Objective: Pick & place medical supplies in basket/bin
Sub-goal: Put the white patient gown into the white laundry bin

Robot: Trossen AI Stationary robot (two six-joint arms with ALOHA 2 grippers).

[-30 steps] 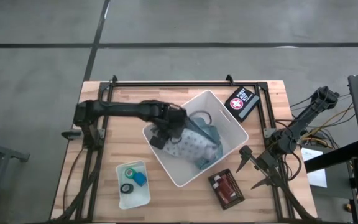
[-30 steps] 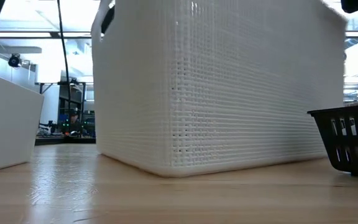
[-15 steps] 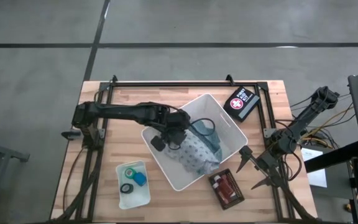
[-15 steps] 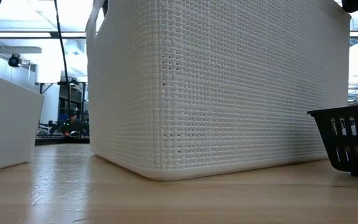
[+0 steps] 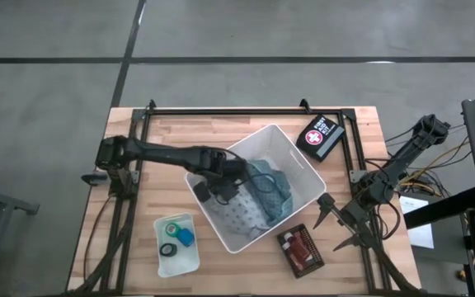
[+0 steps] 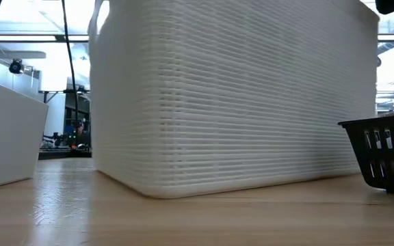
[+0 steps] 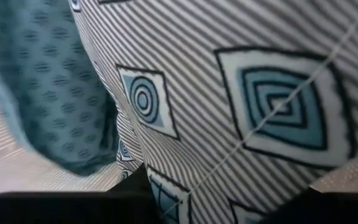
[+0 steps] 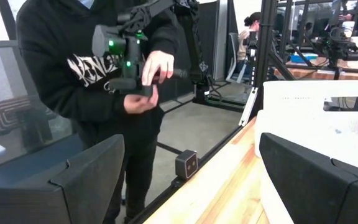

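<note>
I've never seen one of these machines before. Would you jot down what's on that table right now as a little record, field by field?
Surface: wooden table
Main container: large white rectangular plastic bin, standing at an angle mid-table
Inside bin: teal and striped patterned cloth
Left tool: reaching down into the bin at the cloth
Right tool: open, waiting at the table's right edge
Near bin: small translucent tray holding tape rolls; small dark basket; dark flat case with a white cross
Beyond the table: a person in a dark hoodie holding a device
</note>
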